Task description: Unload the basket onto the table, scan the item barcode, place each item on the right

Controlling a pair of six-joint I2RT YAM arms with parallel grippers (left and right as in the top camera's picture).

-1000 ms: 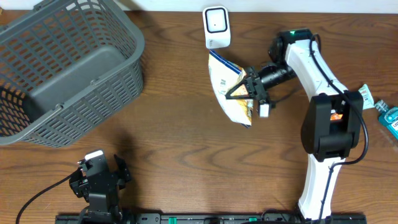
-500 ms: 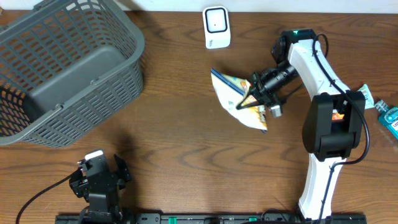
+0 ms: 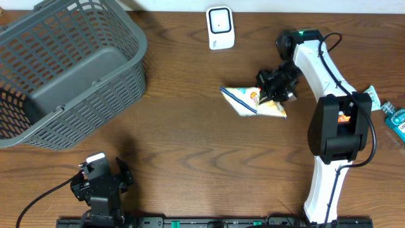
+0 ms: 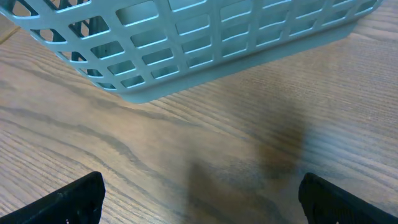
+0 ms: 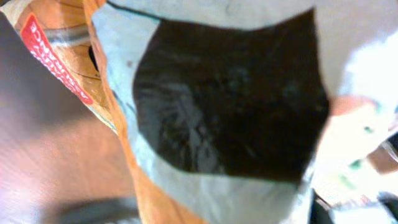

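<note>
Brown wooden table with visible grain; grey matt plastic basket; glossy crinkled snack bag; smooth white plastic scanner.

Overhead, the light is even and warm across the table, no glare, everything crisp. Down at my left gripper, a soft shadow sits on the wood between the fingers; the basket beyond them looks pale and cool. My right wrist view is all blur: the packet fills it, out of focus, blowing out white toward the right edge.
</note>
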